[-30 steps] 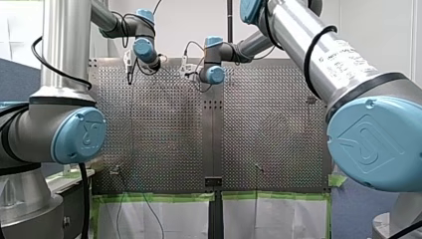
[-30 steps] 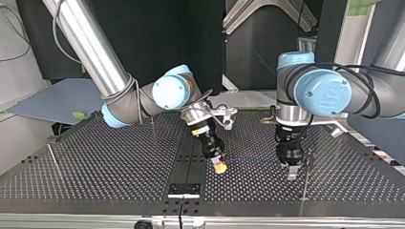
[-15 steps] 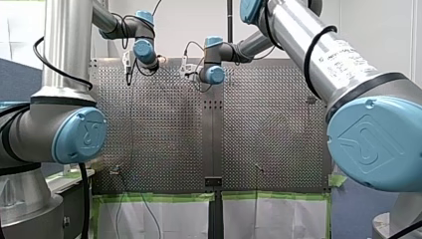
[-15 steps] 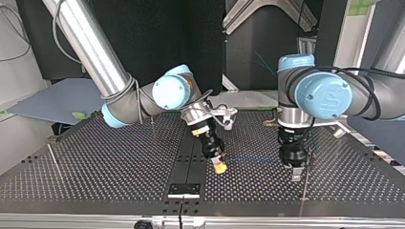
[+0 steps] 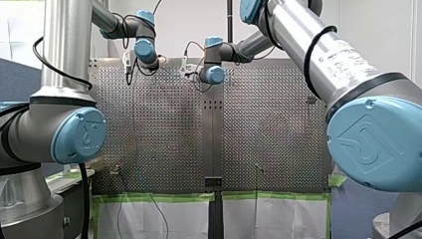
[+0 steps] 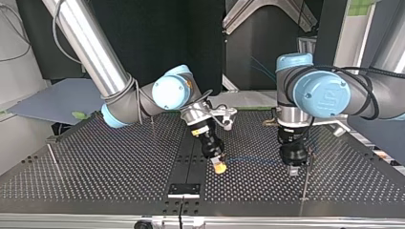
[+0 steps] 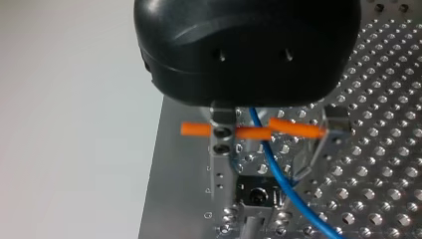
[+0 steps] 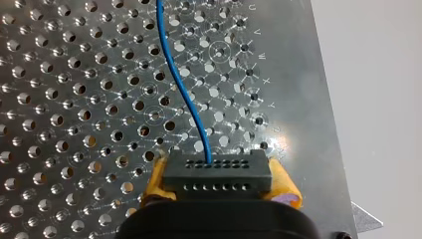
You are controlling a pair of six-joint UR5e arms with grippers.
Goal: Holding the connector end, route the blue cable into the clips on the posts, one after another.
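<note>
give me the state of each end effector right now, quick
Left end effector: open, blue cable passing between its fingers.
Right end effector: shut on the black connector at the cable's end.

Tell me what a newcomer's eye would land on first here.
The blue cable stands out most: in the right wrist view it snakes over the perforated table from a black connector clamped between the yellow pads of my right gripper. In the left wrist view it passes between the open metal fingers of my left gripper, crossing an orange strip.
</note>
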